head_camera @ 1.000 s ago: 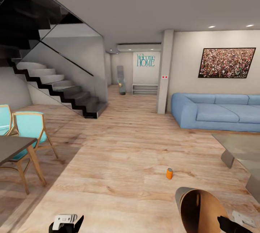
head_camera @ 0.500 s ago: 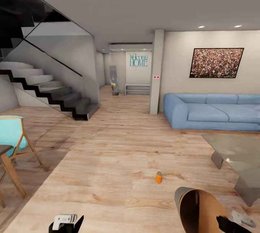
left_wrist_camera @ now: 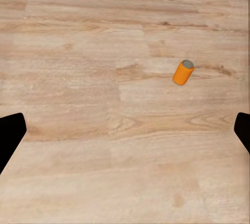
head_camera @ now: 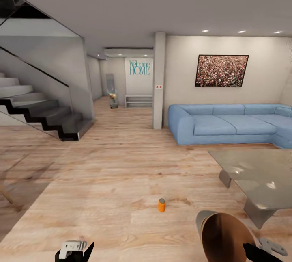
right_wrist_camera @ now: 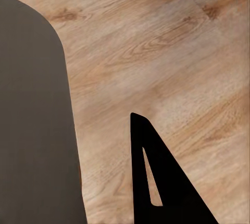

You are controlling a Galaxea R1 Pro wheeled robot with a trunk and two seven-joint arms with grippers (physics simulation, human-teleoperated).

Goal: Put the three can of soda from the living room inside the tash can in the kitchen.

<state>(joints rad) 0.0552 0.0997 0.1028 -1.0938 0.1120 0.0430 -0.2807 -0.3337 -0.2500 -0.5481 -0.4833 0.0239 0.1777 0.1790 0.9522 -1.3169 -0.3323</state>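
Orange soda can (head_camera: 162, 205) stands upright on the floor (head_camera: 121, 172); we should centre it between our wide-open left pincer (left_wrist_camera: 125, 135), while the right pincer (head_camera: 259, 252) grips the tash can (head_camera: 223, 235).

a home living room: blue sofa (head_camera: 227, 124), staircase (head_camera: 40, 109), wood floor (head_camera: 113, 172)

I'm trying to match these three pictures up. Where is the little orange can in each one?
Head view: orange can stands on the wood floor, lower middle.
Left wrist view: the can is upper right of centre, on the floorboards.
Right wrist view: not in it.
Shared landmark: the wood floor.
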